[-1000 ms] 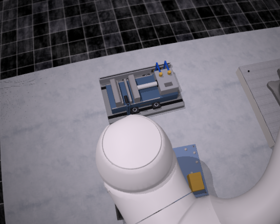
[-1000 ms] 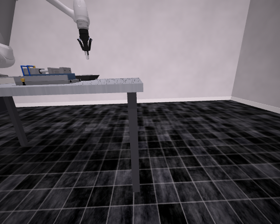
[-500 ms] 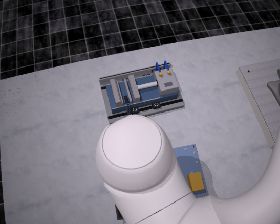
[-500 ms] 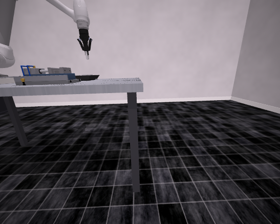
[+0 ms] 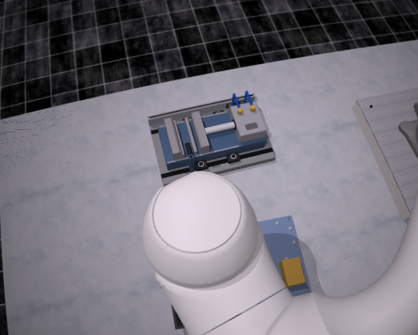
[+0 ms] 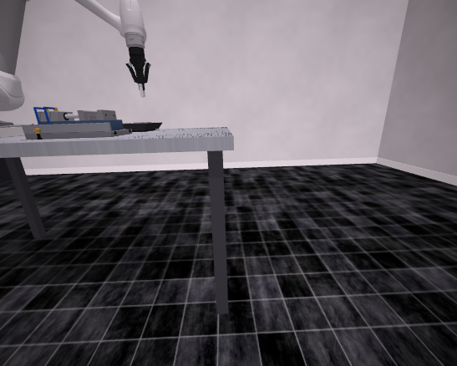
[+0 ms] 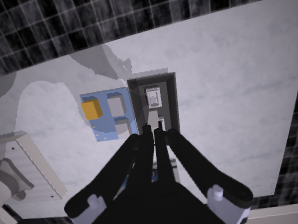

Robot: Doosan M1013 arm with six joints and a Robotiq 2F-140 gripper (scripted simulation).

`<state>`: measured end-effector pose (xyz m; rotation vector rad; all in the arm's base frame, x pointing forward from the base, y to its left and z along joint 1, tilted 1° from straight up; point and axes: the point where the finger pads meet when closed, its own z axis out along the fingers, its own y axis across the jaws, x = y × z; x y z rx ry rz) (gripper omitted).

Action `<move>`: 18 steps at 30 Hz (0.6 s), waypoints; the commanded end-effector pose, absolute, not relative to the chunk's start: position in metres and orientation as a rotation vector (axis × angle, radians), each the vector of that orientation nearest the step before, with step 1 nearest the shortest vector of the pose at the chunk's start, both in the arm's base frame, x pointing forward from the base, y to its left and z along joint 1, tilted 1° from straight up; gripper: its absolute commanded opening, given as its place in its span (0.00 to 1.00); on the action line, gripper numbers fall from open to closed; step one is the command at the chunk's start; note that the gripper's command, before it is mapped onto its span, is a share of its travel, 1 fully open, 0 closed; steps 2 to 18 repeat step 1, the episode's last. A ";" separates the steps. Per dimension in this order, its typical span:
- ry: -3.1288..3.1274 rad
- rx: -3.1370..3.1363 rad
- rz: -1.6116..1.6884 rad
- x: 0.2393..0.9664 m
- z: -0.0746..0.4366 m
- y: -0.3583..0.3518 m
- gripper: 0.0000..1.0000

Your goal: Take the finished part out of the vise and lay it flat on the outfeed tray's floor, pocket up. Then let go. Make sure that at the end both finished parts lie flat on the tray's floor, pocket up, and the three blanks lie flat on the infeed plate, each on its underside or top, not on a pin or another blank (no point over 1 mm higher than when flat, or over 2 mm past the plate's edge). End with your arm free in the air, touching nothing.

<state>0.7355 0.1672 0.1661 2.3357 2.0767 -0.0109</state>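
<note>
My gripper (image 6: 142, 93) hangs high above the table, over the dark outfeed tray (image 6: 143, 124). Its fingers are shut together with nothing between them, as the wrist view (image 7: 152, 131) also shows. In the wrist view the tray (image 7: 152, 102) lies straight below the fingertips. A small light grey block with a dark pocket (image 7: 153, 97) lies flat on the tray floor. The fingers hide the near part of the tray. The blue vise (image 5: 211, 134) stands on its grey base plate, and a thin grey strip (image 5: 188, 133) sits between its jaws. The arm hides the gripper and the tray in the overhead view.
A blue plate with a yellow block (image 5: 292, 271) lies beside the tray; it also shows in the wrist view (image 7: 91, 110). A grey slab (image 5: 394, 141) carrying the robot base is at the right. The table edge (image 6: 231, 139) is close to the tray.
</note>
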 end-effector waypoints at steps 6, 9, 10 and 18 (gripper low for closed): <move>2.077 2.336 -0.011 0.735 0.166 0.167 0.00; 2.077 2.336 -0.011 0.735 0.166 0.167 0.00; 2.077 2.336 -0.011 0.735 0.166 0.167 0.00; 2.077 2.336 -0.011 0.735 0.166 0.167 0.00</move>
